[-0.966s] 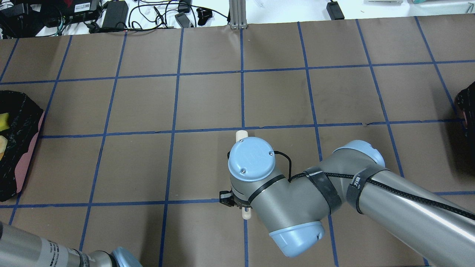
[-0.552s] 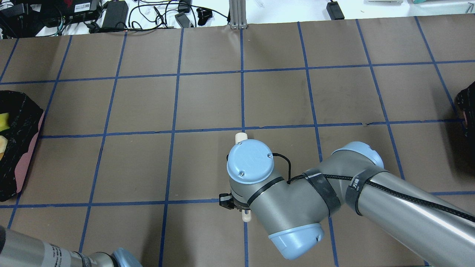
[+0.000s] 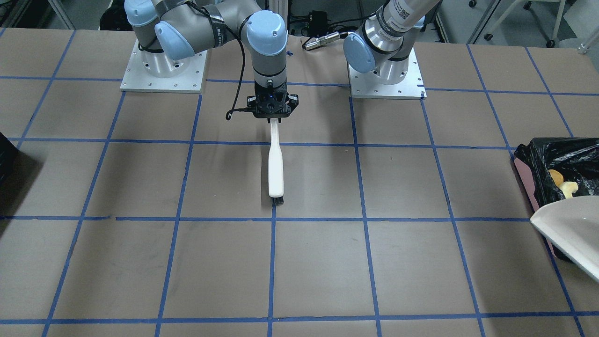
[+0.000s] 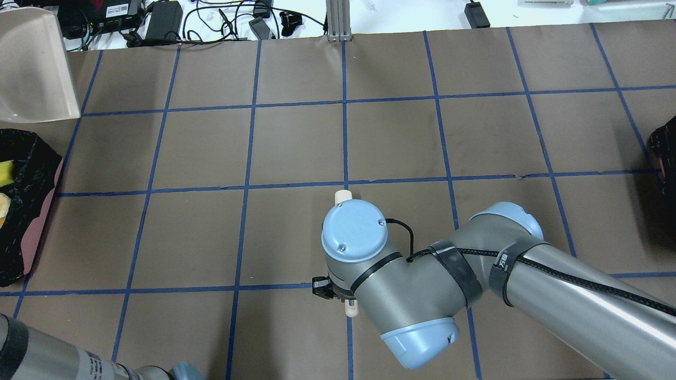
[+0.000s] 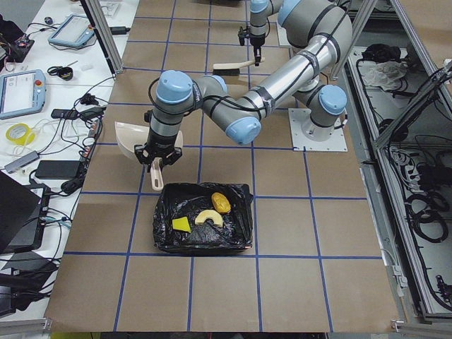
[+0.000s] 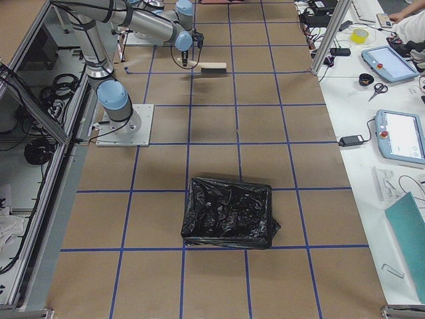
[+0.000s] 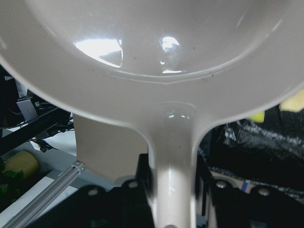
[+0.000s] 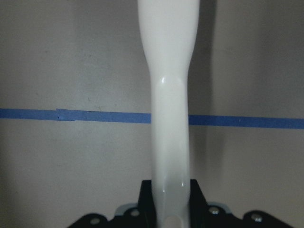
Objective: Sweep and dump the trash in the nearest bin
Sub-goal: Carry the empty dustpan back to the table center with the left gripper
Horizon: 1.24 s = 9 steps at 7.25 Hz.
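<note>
The pink-sided bin [image 4: 37, 221] with its black bag sits at the table's left end; it also shows in the front view [image 3: 526, 175] and the left view [image 5: 236, 222]. Inside lie the croissant piece [image 5: 209, 218], the potato-like lump [image 5: 221, 203] and the yellow sponge wedge [image 5: 181, 224]. My left gripper [image 7: 173, 183] is shut on the handle of a cream dustpan [image 4: 31, 63], held raised beside the bin; the pan [image 7: 156, 71] looks empty. My right gripper [image 3: 273, 117] is shut on a white-handled brush [image 3: 275, 173], which points forward over mid-table.
A second black-bagged bin [image 6: 229, 212] sits at the table's right end, just visible in the overhead view [image 4: 666, 153]. Cables and power bricks [image 4: 163, 18] lie beyond the far edge. Blue tape lines grid the brown table.
The dustpan has come into the overhead view at the top left. The left arm has shifted at the bottom left. The right arm and brush have drawn back slightly toward the robot.
</note>
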Available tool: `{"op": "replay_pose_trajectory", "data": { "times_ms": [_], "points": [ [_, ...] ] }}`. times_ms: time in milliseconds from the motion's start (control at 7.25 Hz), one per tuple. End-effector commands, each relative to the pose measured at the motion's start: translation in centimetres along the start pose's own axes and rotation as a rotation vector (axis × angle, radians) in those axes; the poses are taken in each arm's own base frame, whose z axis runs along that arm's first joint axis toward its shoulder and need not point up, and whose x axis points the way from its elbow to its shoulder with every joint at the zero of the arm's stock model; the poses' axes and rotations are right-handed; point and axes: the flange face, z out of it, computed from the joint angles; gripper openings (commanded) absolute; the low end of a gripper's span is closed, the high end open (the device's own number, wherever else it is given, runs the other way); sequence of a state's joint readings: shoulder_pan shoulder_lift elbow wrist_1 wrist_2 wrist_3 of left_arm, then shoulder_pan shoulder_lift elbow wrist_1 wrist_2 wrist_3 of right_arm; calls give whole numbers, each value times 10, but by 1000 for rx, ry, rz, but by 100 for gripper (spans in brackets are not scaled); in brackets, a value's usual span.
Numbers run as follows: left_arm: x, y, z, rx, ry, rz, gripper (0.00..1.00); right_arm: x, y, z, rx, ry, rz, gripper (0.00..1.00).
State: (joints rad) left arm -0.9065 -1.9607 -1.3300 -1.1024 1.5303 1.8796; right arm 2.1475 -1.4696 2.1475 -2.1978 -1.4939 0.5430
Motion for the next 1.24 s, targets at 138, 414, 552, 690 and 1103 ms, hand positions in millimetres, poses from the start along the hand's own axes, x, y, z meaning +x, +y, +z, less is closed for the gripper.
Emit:
{"op": "replay_pose_trajectory", "data": {
  "times_ms": [138, 414, 552, 690, 1103],
  "points": [
    [24, -140, -1, 19, 202, -413, 0, -1, -1, 2, -5, 0, -9, 39],
    [41, -182, 10, -13, 275, -609, 0, -1, 0, 2, -9, -3, -1, 44],
    [51, -224, 14, -26, 296, -699, 0, -1, 0, 2, -10, -6, -4, 47],
    [67, -271, 28, -51, 333, -778, 0, -2, -2, -2, 1, -8, -10, 54],
    [121, -377, 52, -57, 472, -940, 0, 2, -10, -9, 23, -12, -1, 68]
  ]
}}
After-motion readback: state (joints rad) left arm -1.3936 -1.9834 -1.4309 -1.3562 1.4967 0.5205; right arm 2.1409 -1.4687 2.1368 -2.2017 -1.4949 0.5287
